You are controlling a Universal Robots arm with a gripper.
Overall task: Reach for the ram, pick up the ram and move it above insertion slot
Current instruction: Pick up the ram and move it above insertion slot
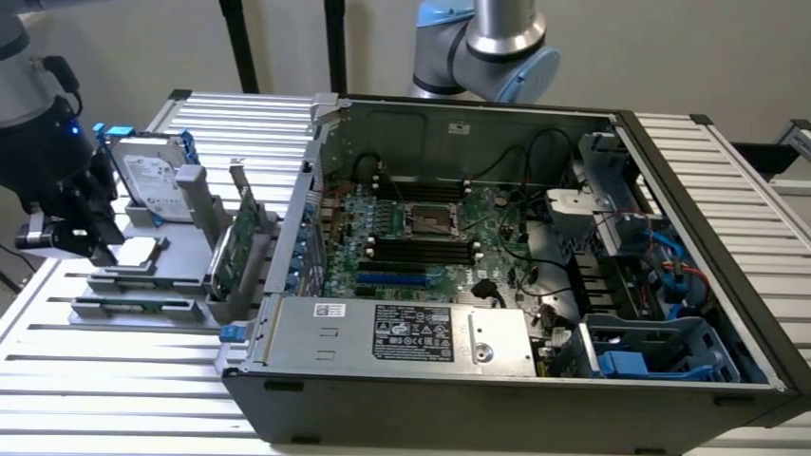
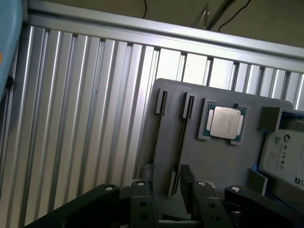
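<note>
The ram (image 2: 182,142) stands on edge in a slot of the grey parts holder (image 2: 223,161), seen as a thin dark strip. In the exterior view, the ram (image 1: 132,306) shows as a green strip at the holder's near side. My gripper (image 2: 173,206) hovers above the ram's near end, open, with one finger (image 2: 142,206) on each side of the strip and nothing held. From outside, the gripper (image 1: 89,249) hangs over the holder at the exterior view's left. The black insertion slots (image 1: 424,251) lie on the motherboard inside the open computer case (image 1: 709,285).
On the holder also sit a CPU (image 2: 225,122), a hard drive (image 1: 146,176) and an upright green expansion card (image 1: 232,255). The holder rests on a ribbed aluminium table (image 2: 80,118). A second robot arm (image 1: 500,43) stands behind the case.
</note>
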